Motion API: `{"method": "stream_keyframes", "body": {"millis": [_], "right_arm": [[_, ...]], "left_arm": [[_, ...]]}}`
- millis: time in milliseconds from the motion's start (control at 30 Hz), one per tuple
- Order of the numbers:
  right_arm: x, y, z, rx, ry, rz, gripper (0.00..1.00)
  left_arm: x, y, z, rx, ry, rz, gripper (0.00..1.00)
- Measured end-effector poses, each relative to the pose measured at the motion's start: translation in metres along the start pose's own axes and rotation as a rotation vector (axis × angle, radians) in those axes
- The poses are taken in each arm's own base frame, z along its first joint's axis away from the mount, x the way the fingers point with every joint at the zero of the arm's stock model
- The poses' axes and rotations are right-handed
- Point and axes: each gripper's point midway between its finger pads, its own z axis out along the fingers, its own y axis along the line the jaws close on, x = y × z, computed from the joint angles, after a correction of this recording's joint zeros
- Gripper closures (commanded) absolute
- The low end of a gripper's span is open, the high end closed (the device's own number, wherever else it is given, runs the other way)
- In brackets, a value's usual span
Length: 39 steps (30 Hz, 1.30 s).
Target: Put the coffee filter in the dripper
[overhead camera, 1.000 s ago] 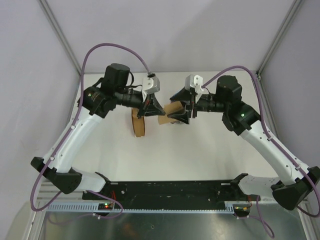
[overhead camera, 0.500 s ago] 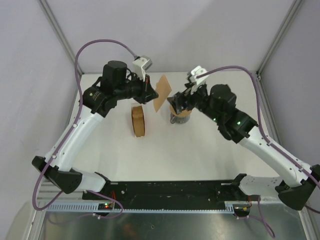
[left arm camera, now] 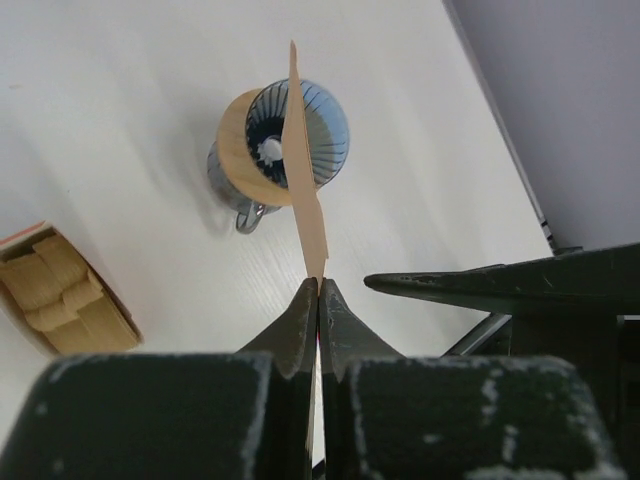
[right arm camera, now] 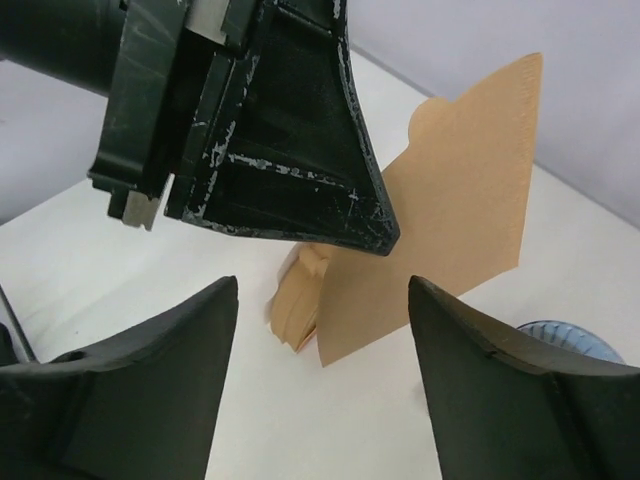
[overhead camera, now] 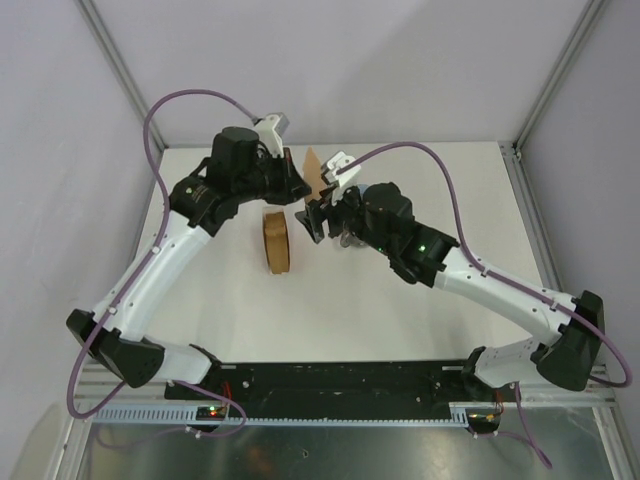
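Our left gripper pinches the coffee filter tight. Seen from its wrist, the sheet stands edge-on toward 12 o'clock, across the dripper. Our right gripper gapes wide and empty, near the sheet.

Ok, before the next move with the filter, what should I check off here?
1. Left hand shut on filter: ok.
2. Right hand open, facing the filter: ok.
3. Filter opened into a cone: not ok, it is flat.
4. Dripper empty: ok.
5. Filter in dripper: not ok, held in the air.
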Motion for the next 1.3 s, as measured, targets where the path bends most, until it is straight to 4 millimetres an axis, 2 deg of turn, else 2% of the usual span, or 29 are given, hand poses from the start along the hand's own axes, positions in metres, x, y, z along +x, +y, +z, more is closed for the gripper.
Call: {"method": "stream_keyframes", "body": {"millis": [100,267,300,400,467,533,600,833,967,1100,1200,1267,1300], "right_arm": [[0.012,0.001,0.006,-0.002,0.026,0.01,0.55],[0.019,0.002,0.011,-0.014,0.042,0.023,0.71],[0.021,0.003,0.013,-0.017,0.046,0.029,0.7],[0.028,0.001,0.017,-0.016,0.064,0.04,0.5],[0.032,0.0,0.019,-0.014,0.073,0.051,0.44],[0.035,0.0,0.021,-0.014,0.081,0.055,0.48],[0.04,-0.002,0.024,-0.01,0.092,0.054,0.58],[0.06,-0.017,0.029,0.01,0.151,0.072,0.84],[0.06,-0.02,0.029,-0.013,0.151,0.092,0.88],[0.06,-0.016,0.029,-0.05,0.153,0.093,0.98],[0.06,-0.013,0.028,-0.085,0.157,0.084,1.0],[0.061,-0.012,0.027,-0.103,0.16,0.077,1.0],[0.061,-0.011,0.027,-0.11,0.161,0.077,1.0]], "left_arm": [[0.009,0.012,0.005,-0.036,0.016,-0.01,1.0],[0.029,0.026,0.012,-0.074,0.067,-0.056,1.0],[0.029,0.026,0.012,-0.075,0.069,-0.064,1.0],[0.027,0.024,0.012,-0.075,0.059,-0.08,1.0],[0.026,0.024,0.012,-0.078,0.056,-0.092,1.0],[0.026,0.024,0.012,-0.078,0.056,-0.103,1.0],[0.026,0.023,0.012,-0.076,0.057,-0.112,1.0],[0.027,0.021,0.012,-0.067,0.062,-0.123,1.0],[0.027,0.02,0.013,-0.062,0.063,-0.123,1.0],[0.027,0.02,0.013,-0.062,0.064,-0.123,1.0],[0.029,0.021,0.014,-0.063,0.069,-0.123,1.0],[0.03,0.02,0.013,-0.057,0.073,-0.124,0.9],[0.03,0.02,0.013,-0.056,0.076,-0.122,0.79]]}}
